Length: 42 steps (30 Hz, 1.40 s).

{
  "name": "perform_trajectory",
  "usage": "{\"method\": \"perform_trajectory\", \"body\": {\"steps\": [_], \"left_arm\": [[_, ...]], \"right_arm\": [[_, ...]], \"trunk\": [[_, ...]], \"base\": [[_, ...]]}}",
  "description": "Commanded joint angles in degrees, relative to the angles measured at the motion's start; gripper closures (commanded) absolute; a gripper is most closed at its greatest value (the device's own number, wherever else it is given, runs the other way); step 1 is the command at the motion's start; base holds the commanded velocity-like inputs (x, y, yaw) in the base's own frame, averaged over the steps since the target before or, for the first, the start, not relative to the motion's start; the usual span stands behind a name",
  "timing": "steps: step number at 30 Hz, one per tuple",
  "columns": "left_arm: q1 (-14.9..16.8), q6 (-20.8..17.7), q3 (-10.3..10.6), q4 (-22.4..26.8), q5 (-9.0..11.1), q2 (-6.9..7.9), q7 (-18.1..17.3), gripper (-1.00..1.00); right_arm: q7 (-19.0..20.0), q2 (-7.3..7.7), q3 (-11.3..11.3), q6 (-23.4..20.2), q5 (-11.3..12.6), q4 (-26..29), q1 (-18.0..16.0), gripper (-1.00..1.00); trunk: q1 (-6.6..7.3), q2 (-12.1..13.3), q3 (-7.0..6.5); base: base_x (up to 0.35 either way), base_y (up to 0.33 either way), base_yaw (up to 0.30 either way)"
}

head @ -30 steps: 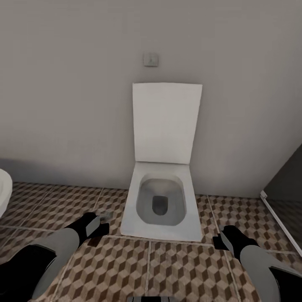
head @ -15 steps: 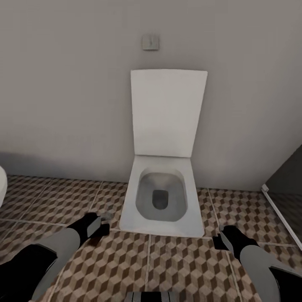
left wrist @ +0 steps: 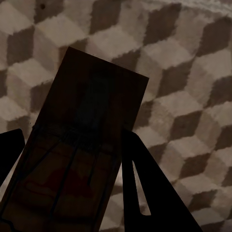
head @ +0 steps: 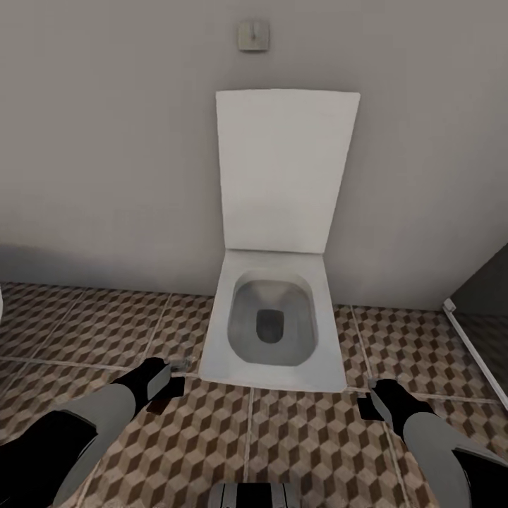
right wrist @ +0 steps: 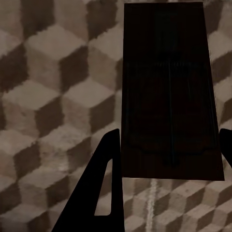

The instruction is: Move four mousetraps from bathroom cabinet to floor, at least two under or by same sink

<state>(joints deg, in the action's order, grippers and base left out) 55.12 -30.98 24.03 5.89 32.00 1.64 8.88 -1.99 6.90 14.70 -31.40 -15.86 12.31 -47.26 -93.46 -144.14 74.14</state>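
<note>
Each gripper clamped one mousetrap: left gripper (left wrist: 72, 159), right gripper (right wrist: 164, 150). Transport was underway over the bathroom floor (head: 303, 437). Next: locate the sink.

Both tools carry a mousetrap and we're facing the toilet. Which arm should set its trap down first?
Either, marginally left: its tool holds a mousetrap over open floor tiles; the right tool grips its mousetrap just as securely. No sink is visible.

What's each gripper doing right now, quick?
Left gripper: shut on a mousetrap.
Right gripper: shut on another mousetrap.
</note>
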Motion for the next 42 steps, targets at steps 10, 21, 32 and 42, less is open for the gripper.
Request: {"method": "perform_trajectory", "body": {"steps": [10, 21, 32, 42], "left_arm": [[0.0, -0.3, 0.4, 0.2, 0.6, 0.13, 0.3, 1.00], [0.0, 0.0, 0.3, 0.4, 0.7, 0.48, 0.3, 1.00], [0.0, 0.3, 0.2, 4.6, 0.6, 0.48, 0.2, 1.00], [0.3, 0.0, 0.2, 9.8, 0.7, 2.03, 0.3, 1.00]], "right_arm": [[0.2, -0.04, 0.5, -0.2, -0.5, 0.1, 0.0, 1.00], [0.2, -0.04, 0.5, -0.1, -0.5, 0.2, 0.0, 1.00], [0.2, -0.46, 0.4, -0.1, -0.5, 0.9, -0.2, 1.00], [0.2, -0.52, 0.4, -0.1, -0.5, 1.0, -1.3, 1.00]], "trunk": [[-0.24, -0.2, 2.26], [-0.27, -0.2, 2.48], [-0.27, -0.2, 2.48], [-0.27, -0.2, 2.48]], "base": [[0.000, 0.000, 0.000], [0.000, 0.000, 0.000], [0.007, 0.000, 0.000], [0.142, 0.000, 0.000]]}}
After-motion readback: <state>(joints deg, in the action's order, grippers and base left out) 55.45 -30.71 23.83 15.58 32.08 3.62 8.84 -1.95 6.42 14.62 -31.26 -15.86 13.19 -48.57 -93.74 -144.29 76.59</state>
